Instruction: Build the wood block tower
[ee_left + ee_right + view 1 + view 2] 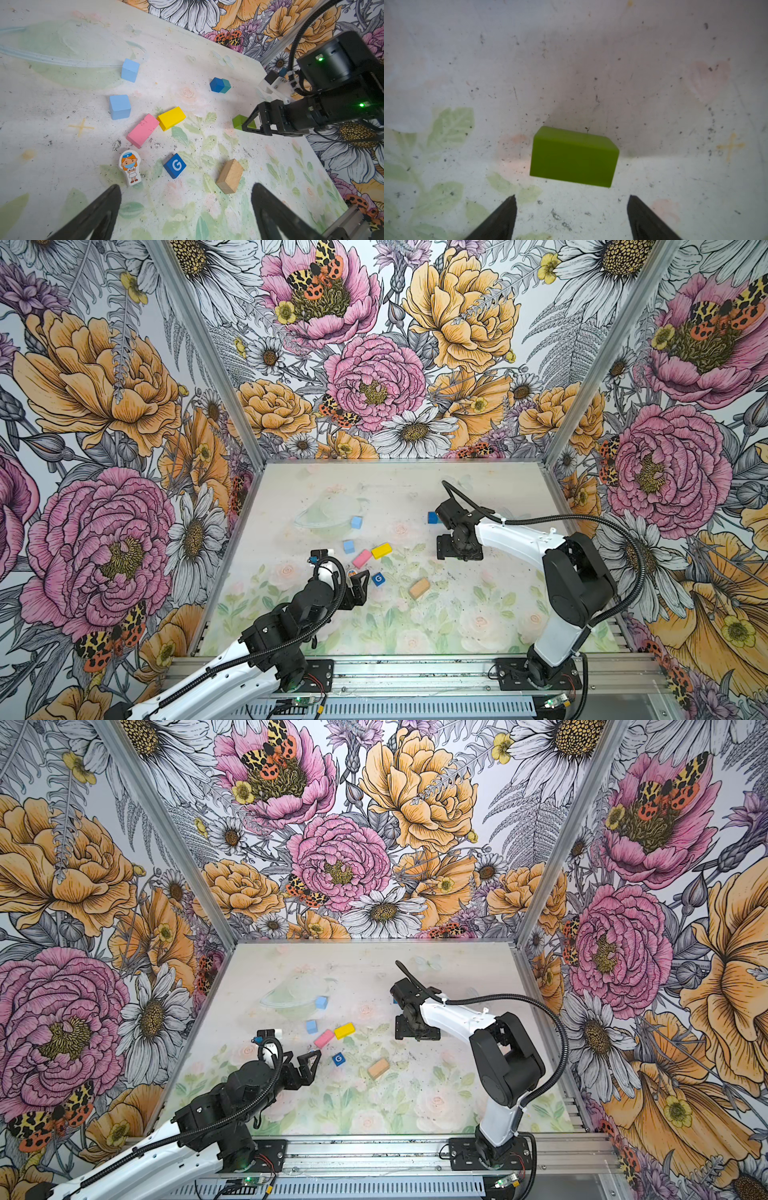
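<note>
No tower stands; the blocks lie loose on the table. The green brick (574,158) lies flat just beyond my open right gripper (572,196), untouched; in both top views that gripper (459,551) hides it. Left of it lie the yellow brick (381,550), the pink brick (362,558) and two light blue cubes (356,522) (348,546). The tan brick (419,588) lies nearer the front. The white nurse figure (129,166) lies flat just ahead of my left gripper (186,187), which is wide open and empty.
A dark blue cube marked G (175,165) lies between the figure and the tan brick. A dark blue cube (216,84) and a teal one (226,85) touch each other behind the right gripper. Flowered walls close in the table (478,614) on three sides.
</note>
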You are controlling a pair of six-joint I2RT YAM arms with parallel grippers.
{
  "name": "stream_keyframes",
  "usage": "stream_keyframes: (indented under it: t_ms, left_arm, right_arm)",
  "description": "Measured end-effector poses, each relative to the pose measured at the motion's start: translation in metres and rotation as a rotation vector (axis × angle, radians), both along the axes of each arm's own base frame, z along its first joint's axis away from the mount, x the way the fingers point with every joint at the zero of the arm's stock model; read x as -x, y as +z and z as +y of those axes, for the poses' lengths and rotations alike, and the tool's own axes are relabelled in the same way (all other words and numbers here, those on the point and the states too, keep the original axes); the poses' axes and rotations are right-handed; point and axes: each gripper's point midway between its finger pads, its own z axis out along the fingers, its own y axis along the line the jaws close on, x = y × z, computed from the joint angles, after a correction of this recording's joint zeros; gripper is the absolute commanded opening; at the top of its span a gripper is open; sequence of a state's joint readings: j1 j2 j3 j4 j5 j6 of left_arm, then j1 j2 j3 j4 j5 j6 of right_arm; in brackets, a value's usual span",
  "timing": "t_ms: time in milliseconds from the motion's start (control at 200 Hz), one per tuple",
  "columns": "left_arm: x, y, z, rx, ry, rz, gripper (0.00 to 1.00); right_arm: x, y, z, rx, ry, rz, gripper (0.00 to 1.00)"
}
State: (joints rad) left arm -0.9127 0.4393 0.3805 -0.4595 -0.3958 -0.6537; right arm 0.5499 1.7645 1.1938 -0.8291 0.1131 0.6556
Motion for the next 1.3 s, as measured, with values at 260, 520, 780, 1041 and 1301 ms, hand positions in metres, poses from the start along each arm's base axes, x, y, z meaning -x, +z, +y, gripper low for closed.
stream_keyframes:
  t_ms: [260,520,780,1041,1301]
  left_arm:
    - [-0.002,0.016,-0.023,-0.071,-0.113,-0.013,0.99]
    - [-0.010,0.032,-0.052,-0.156,-0.227,-0.028,0.99]
    - [-0.011,0.029,-0.064,-0.192,-0.283,-0.021,0.99]
    - [-0.012,0.028,-0.066,-0.192,-0.286,-0.019,0.99]
    - [-0.012,0.030,-0.065,-0.187,-0.283,-0.024,0.99]
  right_arm:
    - [-0.003,-0.007,-0.001,0.006,-0.018,0.013,0.85]
    - [-0.011,-0.017,0.003,0.011,-0.022,0.029,0.83]
    - [-0.025,-0.016,0.007,-0.007,-0.040,0.015,0.62]
    - [-0.035,-0.015,0.012,-0.026,-0.037,0.015,0.47]
    - [-0.066,-0.013,0.029,-0.060,-0.030,-0.010,0.47]
